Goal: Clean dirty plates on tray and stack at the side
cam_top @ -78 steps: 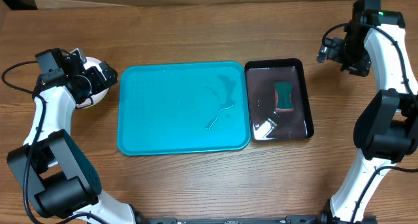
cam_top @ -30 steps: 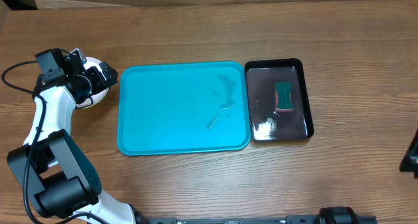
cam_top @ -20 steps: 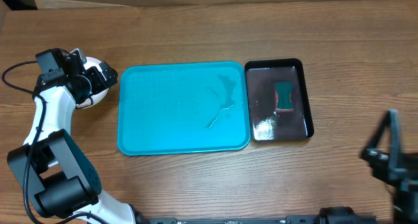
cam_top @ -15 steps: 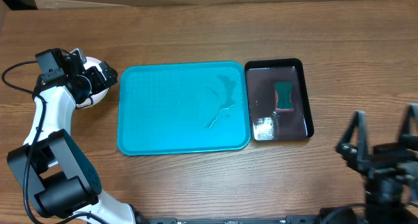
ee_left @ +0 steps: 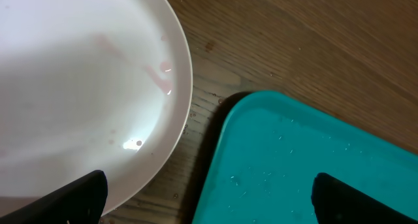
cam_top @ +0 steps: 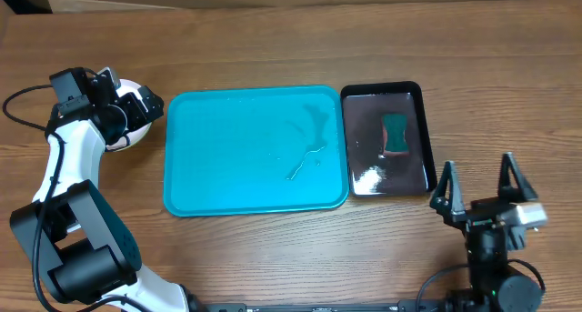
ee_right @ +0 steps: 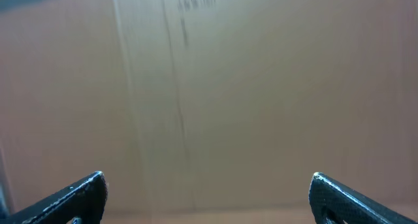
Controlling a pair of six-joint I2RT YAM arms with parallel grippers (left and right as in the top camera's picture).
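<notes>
- Hiding most of the white plate [ee_left: 78,87] from overhead, the left arm leaves only part of the rim showing; anything beneath it cannot be made out.
- White plate lies near the tabletop's [cam_top: 273,39] left edge, just beside the tray's [cam_top: 255,148] far-left corner.
- Left gripper [ee_left: 222,199] hovers over both, jaws wide, holding nothing.
- Right gripper [cam_top: 477,180], near the front edge, is spread wide and empty; its wrist view is a brown blur.
</notes>
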